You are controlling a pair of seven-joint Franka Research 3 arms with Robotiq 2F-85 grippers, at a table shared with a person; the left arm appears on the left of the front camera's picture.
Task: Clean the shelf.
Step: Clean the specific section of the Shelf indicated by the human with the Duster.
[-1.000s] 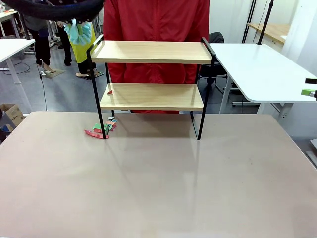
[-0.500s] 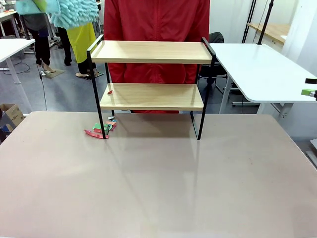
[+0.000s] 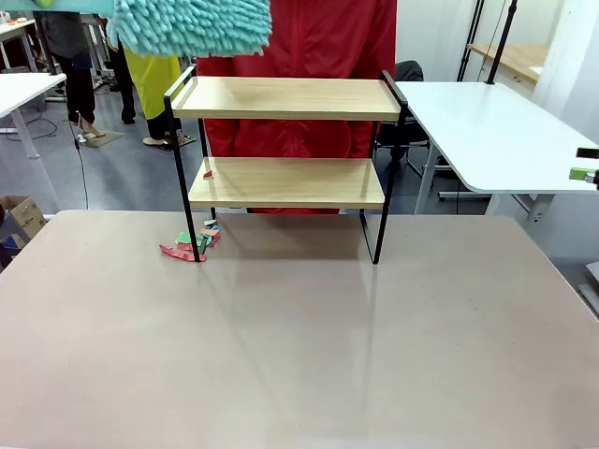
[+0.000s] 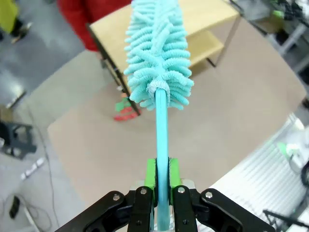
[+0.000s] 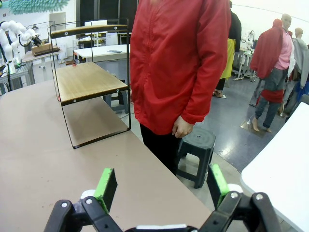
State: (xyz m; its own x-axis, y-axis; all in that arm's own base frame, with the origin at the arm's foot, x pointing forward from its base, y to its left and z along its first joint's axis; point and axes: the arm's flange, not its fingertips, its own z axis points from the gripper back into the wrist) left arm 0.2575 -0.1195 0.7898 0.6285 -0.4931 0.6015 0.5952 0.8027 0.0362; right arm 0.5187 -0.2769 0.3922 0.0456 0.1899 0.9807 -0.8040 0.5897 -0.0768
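Your teal duster point(image 3: 192, 25) hangs above the shelf's left end, head just higher than the top board. The left wrist camera shows the left gripper point(image 4: 162, 178) clamped tight on its handle. The shelf point(image 3: 285, 97) stands upright near the table's point(image 3: 299, 355) far edge, long axis left-right, open front toward you. The front camera adds coloured scraps point(image 3: 192, 245) at its left front foot. Off the shelf's right end, the right gripper point(image 5: 161, 185) gapes wide, holding nothing.

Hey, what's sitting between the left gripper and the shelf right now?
The turquoise duster: the left gripper clamps its handle, and its fluffy head points toward the shelf, seen in the left wrist view.
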